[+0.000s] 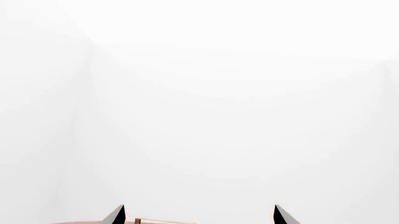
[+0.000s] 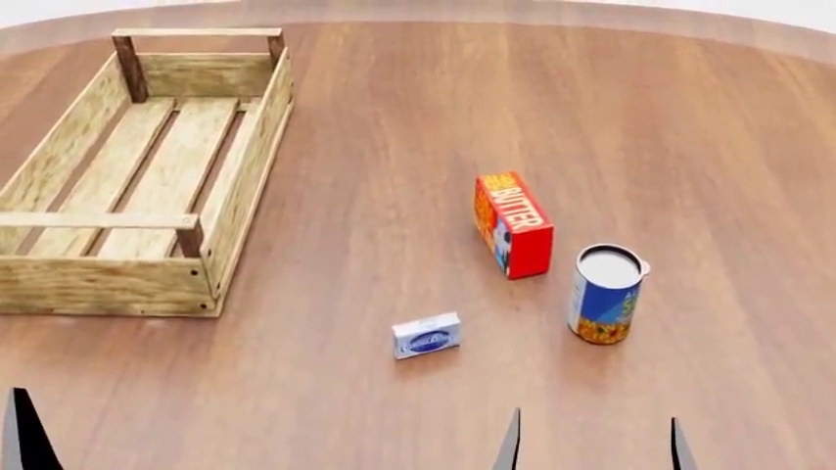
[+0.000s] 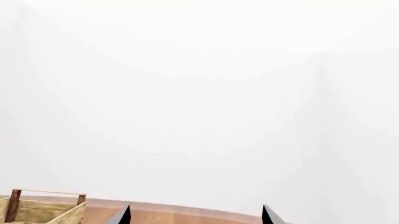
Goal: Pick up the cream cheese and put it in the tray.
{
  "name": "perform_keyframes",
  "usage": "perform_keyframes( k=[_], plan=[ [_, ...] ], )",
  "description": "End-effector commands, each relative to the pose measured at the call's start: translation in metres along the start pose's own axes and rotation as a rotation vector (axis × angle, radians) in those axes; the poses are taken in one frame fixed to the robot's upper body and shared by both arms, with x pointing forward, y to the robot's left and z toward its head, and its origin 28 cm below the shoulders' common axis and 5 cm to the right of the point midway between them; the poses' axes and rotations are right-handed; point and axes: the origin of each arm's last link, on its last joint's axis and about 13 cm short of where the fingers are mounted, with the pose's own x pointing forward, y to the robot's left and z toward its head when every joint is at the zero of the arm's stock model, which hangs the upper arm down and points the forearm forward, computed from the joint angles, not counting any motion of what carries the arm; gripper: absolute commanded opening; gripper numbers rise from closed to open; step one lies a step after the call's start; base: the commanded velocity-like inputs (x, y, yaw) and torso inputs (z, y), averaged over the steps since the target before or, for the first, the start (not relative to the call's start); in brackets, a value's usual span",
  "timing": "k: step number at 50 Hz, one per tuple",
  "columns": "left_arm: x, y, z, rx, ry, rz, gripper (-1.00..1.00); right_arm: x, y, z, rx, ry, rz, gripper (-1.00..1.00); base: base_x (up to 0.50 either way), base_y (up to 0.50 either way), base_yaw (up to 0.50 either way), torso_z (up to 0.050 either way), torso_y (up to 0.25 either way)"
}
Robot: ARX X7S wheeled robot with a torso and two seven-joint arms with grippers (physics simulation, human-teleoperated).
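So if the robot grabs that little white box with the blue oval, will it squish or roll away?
Probably not. The cream cheese looks like a boxy carton with flat faces, so it should slide rather than roll. It is the smallest item on the table, so likely light. It lies low and flat, so tipping seems unlikely, though a hard squeeze might dent it.

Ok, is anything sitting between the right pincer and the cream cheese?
No. In the head view, only bare wooden tabletop lies between the right pincer and the cream cheese. The butter box and can stand farther back.
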Motion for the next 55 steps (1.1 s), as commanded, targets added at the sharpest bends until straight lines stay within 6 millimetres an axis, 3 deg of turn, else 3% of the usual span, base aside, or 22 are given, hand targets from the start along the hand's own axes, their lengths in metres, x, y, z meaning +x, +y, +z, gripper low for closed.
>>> perform_keyframes(
  k=[1, 55],
  plan=[
    [-0.0007, 0.0003, 0.0004, 0.000, -0.003, 0.002, 1.00, -0.0004, 0.0005, 0.0006, -0.017, -0.011, -0.001, 1.00, 0.09, 0.04, 0.00, 0.000, 0.000],
    [-0.0010, 0.0042, 0.0023, 0.011, -0.019, 0.025, 1.00, -0.0016, 0.0025, 0.0022, -0.045, -0.045, 0.005, 1.00, 0.11, 0.13, 0.00, 0.000, 0.000]
  ],
)
